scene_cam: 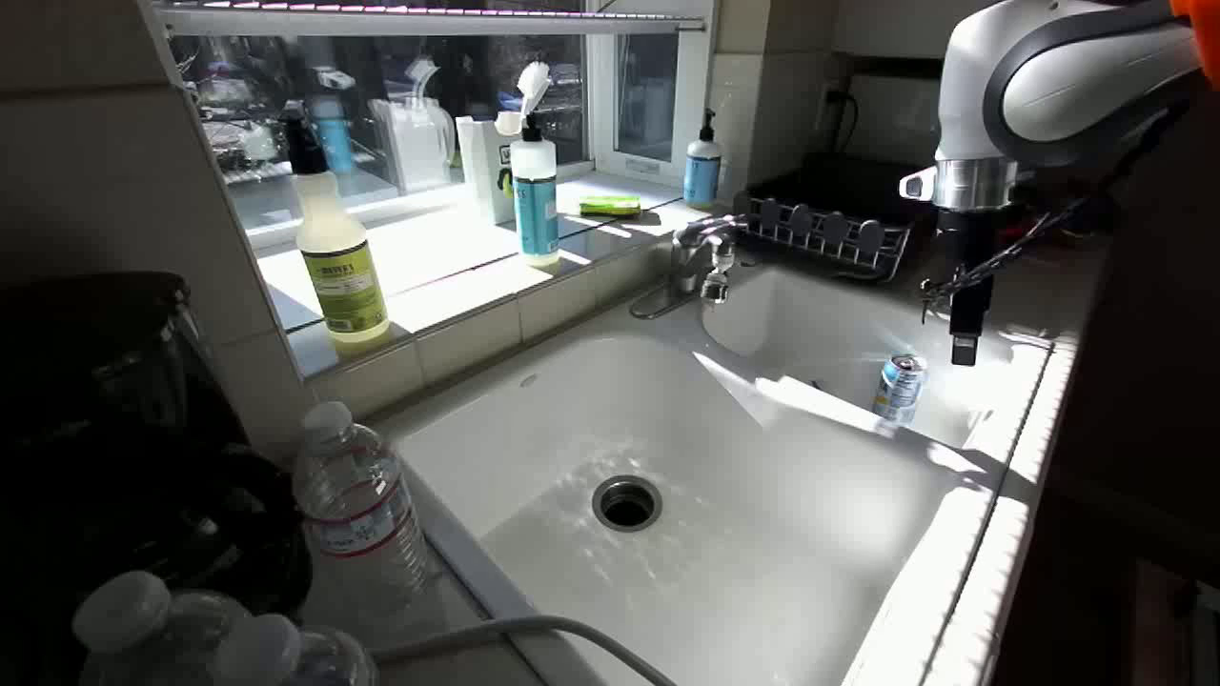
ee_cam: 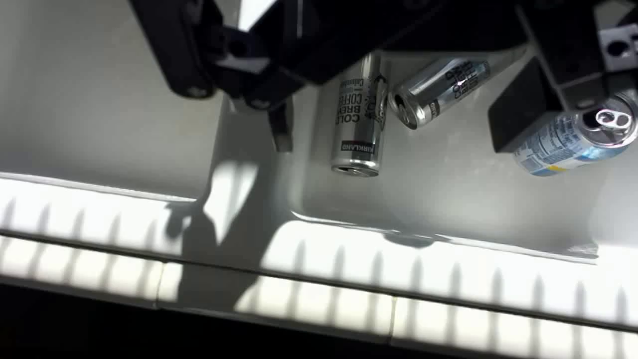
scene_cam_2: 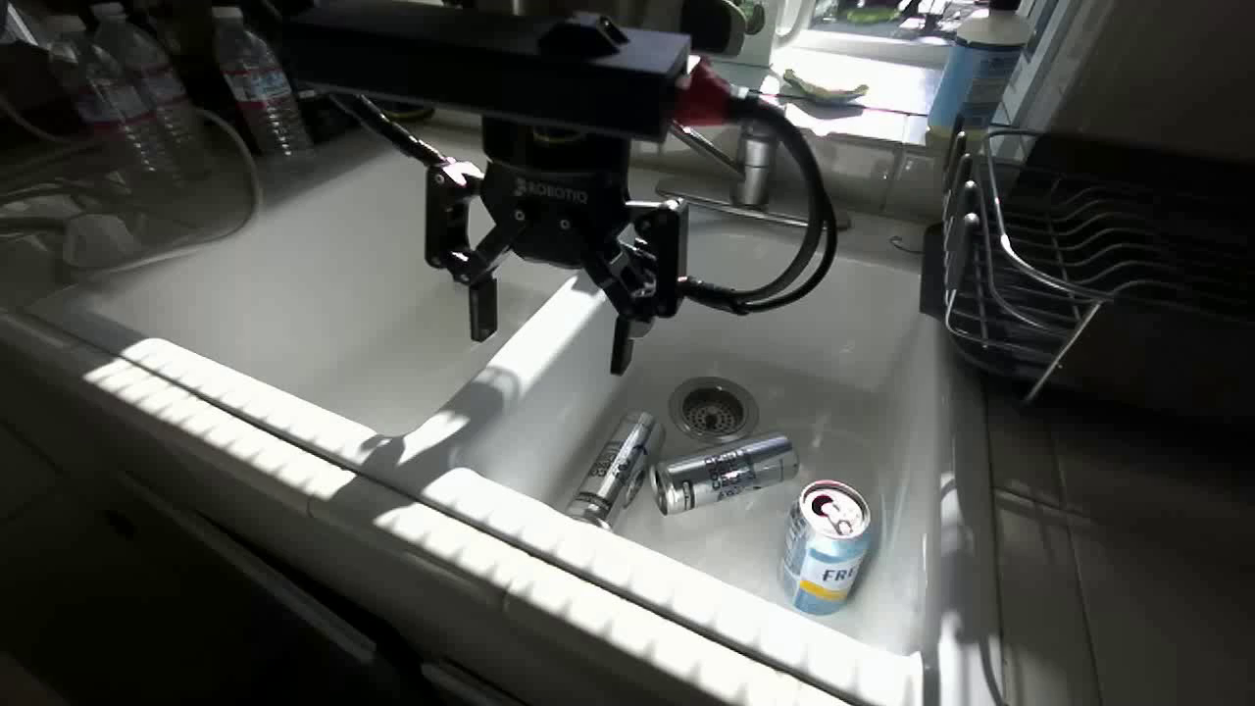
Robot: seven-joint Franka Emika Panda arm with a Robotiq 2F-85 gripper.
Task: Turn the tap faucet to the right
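The chrome tap faucet (scene_cam: 684, 259) stands on the back rim of the double sink in an exterior view. Its spout end (scene_cam: 717, 286) hangs near the wall between the two basins. In an exterior view the tap (scene_cam_2: 755, 172) is partly hidden behind the wrist camera and its cable. My gripper (scene_cam_2: 553, 328) is open and empty, above the divider and the basin with cans, toward the front of the sink and apart from the tap. It shows edge-on in an exterior view (scene_cam: 964, 350). In the wrist view the gripper (ee_cam: 398, 132) has its fingers wide apart; the tap is out of view there.
Two silver cans (scene_cam_2: 727, 475) lie and a blue can (scene_cam_2: 828, 549) stands in the basin below. The basin divider (scene_cam_2: 529, 343) runs beneath the gripper. A dish rack (scene_cam: 829, 229) is beside the tap. Soap bottles (scene_cam: 536, 205) stand on the sill, water bottles (scene_cam: 357, 505) by the sink.
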